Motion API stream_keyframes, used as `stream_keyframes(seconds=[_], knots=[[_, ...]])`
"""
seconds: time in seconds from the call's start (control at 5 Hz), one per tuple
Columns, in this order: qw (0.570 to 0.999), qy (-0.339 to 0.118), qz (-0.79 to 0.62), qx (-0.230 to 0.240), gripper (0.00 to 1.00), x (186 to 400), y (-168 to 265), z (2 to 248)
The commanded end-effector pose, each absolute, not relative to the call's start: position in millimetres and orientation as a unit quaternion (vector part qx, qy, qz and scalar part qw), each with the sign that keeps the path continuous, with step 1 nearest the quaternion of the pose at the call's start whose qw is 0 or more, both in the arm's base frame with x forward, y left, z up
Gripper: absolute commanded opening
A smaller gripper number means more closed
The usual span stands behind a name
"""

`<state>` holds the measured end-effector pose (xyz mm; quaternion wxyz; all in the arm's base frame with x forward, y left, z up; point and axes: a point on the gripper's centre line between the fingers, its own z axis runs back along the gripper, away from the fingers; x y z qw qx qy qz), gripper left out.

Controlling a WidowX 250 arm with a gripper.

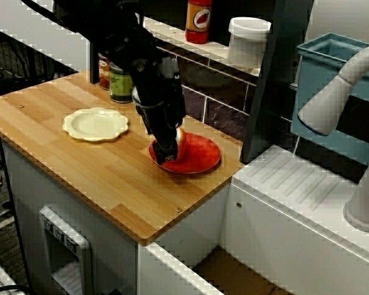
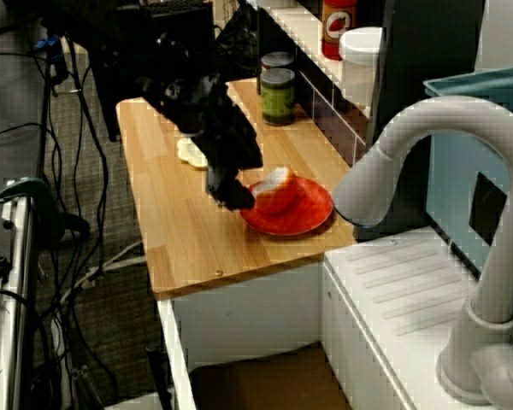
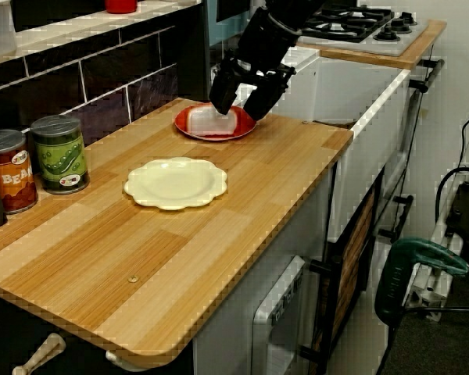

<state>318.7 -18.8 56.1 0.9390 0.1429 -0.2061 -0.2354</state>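
A red plate point(image 1: 200, 157) point(image 2: 303, 213) point(image 3: 189, 123) lies near the sink end of the wooden counter point(image 1: 80, 166). On it rests a small white cup point(image 1: 181, 136) point(image 2: 275, 190) point(image 3: 216, 121), tipped on its side. My black gripper point(image 1: 168, 152) point(image 2: 236, 199) point(image 3: 239, 109) hangs low over the plate, right at the cup. In the view along the counter its two fingers point(image 3: 222, 95) stand spread apart, straddling the cup from above. From the front view the arm hides most of the cup.
A cream scalloped plate point(image 1: 95, 123) point(image 3: 176, 182) sits mid-counter. A green can point(image 1: 120, 83) point(image 3: 60, 154) and a bean can point(image 3: 8, 170) stand by the tiled wall. On the ledge are a sauce bottle point(image 1: 198, 19) and a white tub point(image 1: 248, 40). A grey faucet point(image 2: 427, 171) and sink lie beyond.
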Motion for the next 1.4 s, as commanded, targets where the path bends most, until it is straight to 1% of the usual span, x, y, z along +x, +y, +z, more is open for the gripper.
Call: stream_keyframes(seconds=[0.0,0.2,0.6,0.8,1.0,1.2], knots=[[0.941,-0.223,-0.223,0.124,1.0,340.6,-4.4,84.9],[0.95,-0.211,-0.205,0.102,1.0,348.4,0.9,92.1],[0.968,-0.189,-0.16,0.046,1.0,354.1,-1.3,80.7],[0.979,-0.18,-0.097,0.005,1.0,358.9,0.6,75.2],[0.985,-0.17,-0.031,-0.021,1.0,361.3,4.1,75.1],[0.987,-0.162,0.013,-0.019,1.0,360.5,1.0,74.1]])
